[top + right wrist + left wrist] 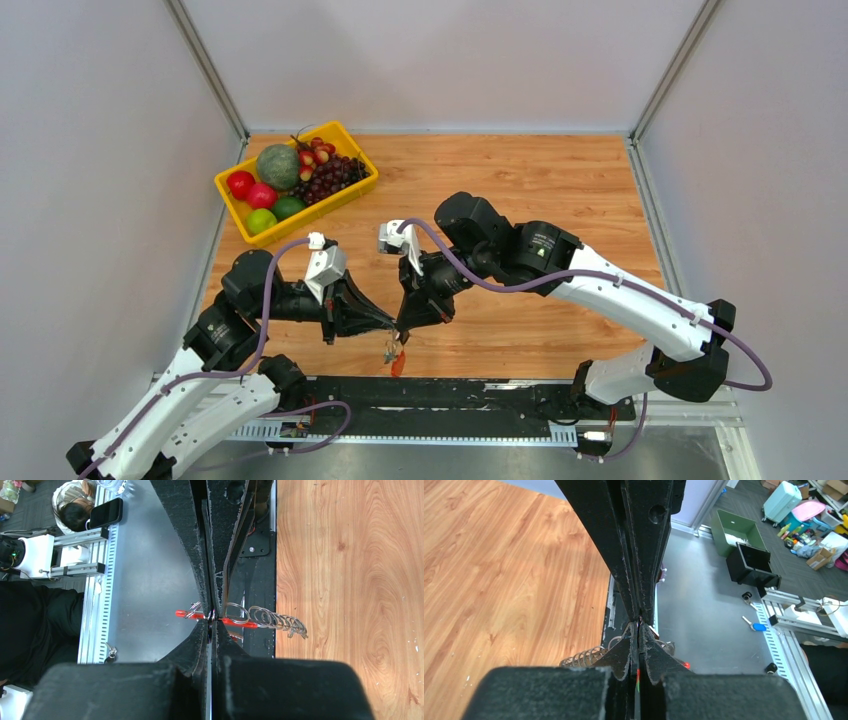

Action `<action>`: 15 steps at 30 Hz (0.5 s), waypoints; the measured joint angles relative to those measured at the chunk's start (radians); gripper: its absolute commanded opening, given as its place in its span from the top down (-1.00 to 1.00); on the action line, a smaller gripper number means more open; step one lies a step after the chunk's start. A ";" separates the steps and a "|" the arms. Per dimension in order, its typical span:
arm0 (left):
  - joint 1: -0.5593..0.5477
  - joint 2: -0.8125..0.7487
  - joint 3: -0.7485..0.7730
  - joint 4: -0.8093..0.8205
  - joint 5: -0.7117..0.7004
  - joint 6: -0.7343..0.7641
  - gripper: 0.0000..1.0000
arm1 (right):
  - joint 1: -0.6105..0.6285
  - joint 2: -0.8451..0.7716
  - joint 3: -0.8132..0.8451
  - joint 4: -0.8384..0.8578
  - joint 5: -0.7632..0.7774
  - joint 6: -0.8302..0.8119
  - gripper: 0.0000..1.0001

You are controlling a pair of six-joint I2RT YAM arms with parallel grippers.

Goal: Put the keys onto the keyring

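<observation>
My left gripper [392, 326] and right gripper [402, 328] meet tip to tip above the table's near edge, both shut. The keyring [392, 352] hangs below them, with its red tag [398, 365] lowest. In the right wrist view my gripper [212, 622] pinches a small ring of the bunch, with the red tag [192, 614] and a fan of grey rings [272, 619] to either side. In the left wrist view my gripper [640, 626] is shut on the bunch, the grey rings [584, 657] to its left. A tiny dark-headed key [109, 652] lies on grey metal, off the table.
A yellow tray [228, 200] of fruit stands at the table's back left. A black rail [480, 392] runs along the near edge. A blue-headed key [755, 626] lies on the grey surface by a slotted rail [784, 650].
</observation>
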 measured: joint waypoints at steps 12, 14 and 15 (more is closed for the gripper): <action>0.000 -0.025 -0.060 0.096 0.005 -0.028 1.00 | 0.000 -0.001 0.000 -0.014 0.008 -0.001 0.53; 0.000 -0.041 -0.079 0.126 -0.002 -0.039 1.00 | 0.000 -0.002 0.000 -0.012 0.016 0.000 0.32; 0.000 -0.050 -0.087 0.142 -0.008 -0.045 1.00 | 0.000 -0.004 0.000 -0.008 0.020 0.002 0.26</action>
